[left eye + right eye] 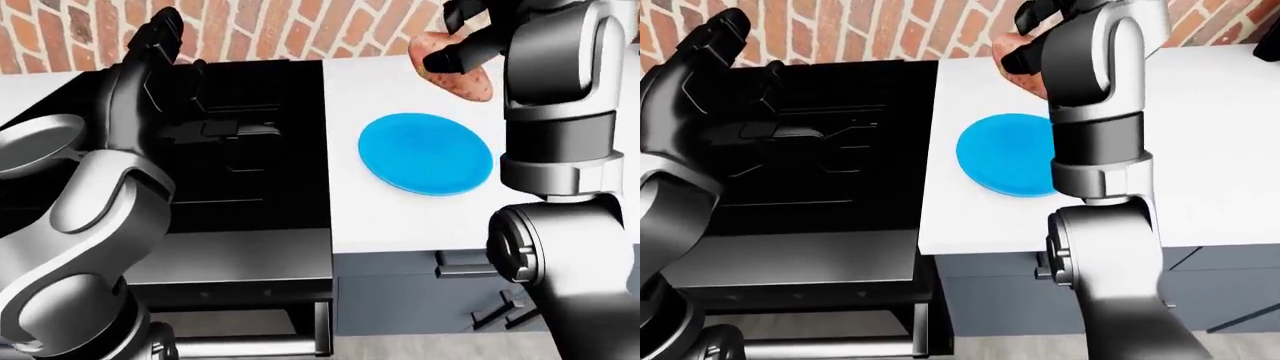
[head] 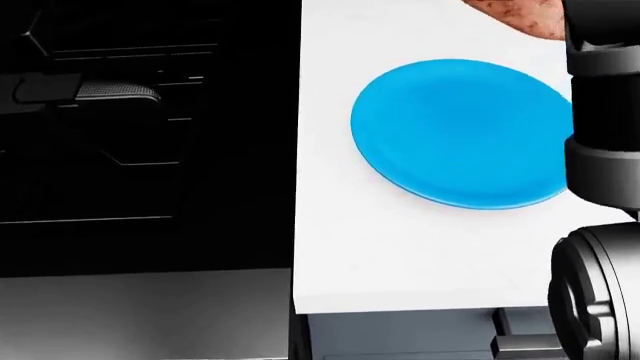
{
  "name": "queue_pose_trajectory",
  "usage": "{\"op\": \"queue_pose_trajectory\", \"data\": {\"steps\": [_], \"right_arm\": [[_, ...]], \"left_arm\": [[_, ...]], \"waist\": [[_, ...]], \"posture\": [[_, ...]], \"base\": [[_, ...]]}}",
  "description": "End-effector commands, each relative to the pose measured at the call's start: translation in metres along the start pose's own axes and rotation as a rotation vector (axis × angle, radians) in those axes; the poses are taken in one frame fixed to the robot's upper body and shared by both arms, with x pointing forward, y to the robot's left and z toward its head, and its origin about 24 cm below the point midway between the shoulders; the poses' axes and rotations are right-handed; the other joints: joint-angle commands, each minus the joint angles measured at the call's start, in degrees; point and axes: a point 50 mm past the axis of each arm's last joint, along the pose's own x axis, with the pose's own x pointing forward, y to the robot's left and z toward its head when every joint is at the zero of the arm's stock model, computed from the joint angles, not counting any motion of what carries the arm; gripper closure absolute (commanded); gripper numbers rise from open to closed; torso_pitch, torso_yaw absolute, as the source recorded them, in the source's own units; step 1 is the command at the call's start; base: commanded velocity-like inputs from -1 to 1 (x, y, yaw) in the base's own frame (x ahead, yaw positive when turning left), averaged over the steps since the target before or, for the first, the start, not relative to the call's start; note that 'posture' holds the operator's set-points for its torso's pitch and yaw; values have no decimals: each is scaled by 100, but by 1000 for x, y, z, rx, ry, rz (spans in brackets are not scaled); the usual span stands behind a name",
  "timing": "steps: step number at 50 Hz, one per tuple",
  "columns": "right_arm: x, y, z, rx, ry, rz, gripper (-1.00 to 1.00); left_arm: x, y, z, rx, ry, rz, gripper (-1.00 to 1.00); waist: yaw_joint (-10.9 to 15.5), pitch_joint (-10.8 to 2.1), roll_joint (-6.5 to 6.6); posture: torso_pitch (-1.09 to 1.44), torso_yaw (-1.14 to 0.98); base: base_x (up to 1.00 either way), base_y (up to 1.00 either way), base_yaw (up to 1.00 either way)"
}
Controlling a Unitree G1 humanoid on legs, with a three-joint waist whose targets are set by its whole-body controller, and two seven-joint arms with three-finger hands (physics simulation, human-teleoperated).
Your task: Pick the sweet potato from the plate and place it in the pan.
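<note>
The reddish-brown sweet potato [image 1: 462, 77] hangs in the air above the white counter, past the plate's top edge, with my right hand [image 1: 452, 46] shut on it. Only its lower end [image 2: 522, 16] shows at the top of the head view. Nothing lies on the blue plate [image 2: 455, 131]. My left hand [image 1: 160, 39] is raised over the black stove [image 1: 250, 172], fingers spread and holding nothing. A dark finger of that hand with a ribbed tip reaches over the stove at the left. The pan shows at the left edge of the left-eye view.
The white counter [image 2: 400, 247] meets the stove along a straight edge left of the plate. A brick wall [image 1: 270, 26] runs behind both. The grey round pan [image 1: 30, 142] sits at the left edge of the left-eye view. Grey cabinet drawers [image 1: 420, 300] are below.
</note>
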Motion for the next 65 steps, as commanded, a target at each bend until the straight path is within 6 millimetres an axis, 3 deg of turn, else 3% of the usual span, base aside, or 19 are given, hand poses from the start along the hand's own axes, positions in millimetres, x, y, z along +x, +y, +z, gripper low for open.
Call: {"op": "queue_pose_trajectory", "data": {"steps": [1, 24, 25, 26, 27, 29, 35, 39, 42, 45, 48, 49, 50, 53, 56, 59, 62, 64, 65], "right_arm": [[-19, -15, 21, 14, -83, -56, 100], [-23, -14, 23, 70, -74, -29, 100], [-24, -14, 23, 76, -76, -28, 100], [-25, -16, 23, 82, -82, -32, 100], [-26, -17, 24, 82, -86, -38, 100], [-26, -17, 24, 82, -86, -36, 100], [-26, -20, 26, 85, -96, -48, 100], [-26, -19, 25, 91, -97, -49, 100], [-26, -19, 24, 90, -95, -49, 100], [-26, -18, 22, 92, -94, -49, 100], [-26, -17, 23, 95, -101, -48, 100], [-25, -17, 22, 95, -103, -49, 100], [-25, -17, 22, 96, -103, -48, 100], [-24, -17, 22, 95, -100, -49, 100], [-24, -16, 22, 95, -97, -48, 100], [-25, -16, 21, 94, -96, -49, 100], [-25, -18, 21, 94, -98, -52, 100], [-24, -17, 22, 96, -103, -50, 100], [-24, -17, 21, 99, -105, -48, 100]], "left_arm": [[-3, 1, 12, -4, -62, 9, -100], [0, 2, 17, 2, -64, 11, -100], [0, 1, 17, 3, -64, 11, -100], [0, 1, 17, 2, -64, 9, -100], [0, 0, 17, 3, -64, 8, -100], [0, -1, 16, 3, -62, 5, -100], [1, -1, 17, 2, -64, 4, -100], [0, 0, 17, 2, -64, 5, -100], [0, -1, 17, 3, -64, 4, -100], [-1, -2, 16, 2, -63, 2, -100], [-1, -1, 15, 3, -62, 2, -100], [-1, -1, 15, 3, -62, 1, -100], [-1, -1, 15, 4, -62, 3, -100], [-1, 0, 15, 3, -61, 5, -100], [-1, 0, 15, 4, -60, 5, -100], [-1, 0, 15, 4, -60, 4, -100], [0, -1, 15, 4, -61, 3, -100], [1, -1, 16, 3, -61, 2, -100], [1, -1, 15, 3, -61, 2, -100]], "waist": [[-1, -179, -8], [-17, -161, 51], [-2, -287, 60], [-9, -275, 34], [-10, -386, 16], [5, -441, -1], [20, -141, 6], [5, -132, 30], [-9, -388, -23], [-5, -425, -61], [0, -372, -50], [19, -184, -19], [22, -135, 8], [26, -174, 46], [-2, -327, -42], [-21, -370, -156], [-25, -359, -303], [11, -192, -192], [5, -182, -145]], "posture": [[0, 0], [0, 0], [0, 0], [0, 0], [0, 0], [0, 0], [0, 0], [0, 0], [0, 0], [0, 0], [0, 0], [0, 0], [0, 0], [0, 0], [0, 0], [0, 0], [0, 0], [0, 0], [0, 0]], "base": [[0, 0, 0], [0, 0, 0], [-6, 0, 0], [-29, 0, 0], [-29, 0, 0], [-16, 0, 0], [-4, 0, 0], [0, 0, 0], [-35, 0, 0], [-38, 0, 0], [-26, 0, 0], [0, 0, 0], [0, 0, 0], [-5, 0, 0], [-31, 0, 0], [-34, 0, 0], [-34, 0, 0], [0, 0, 0], [0, 0, 0]]}}
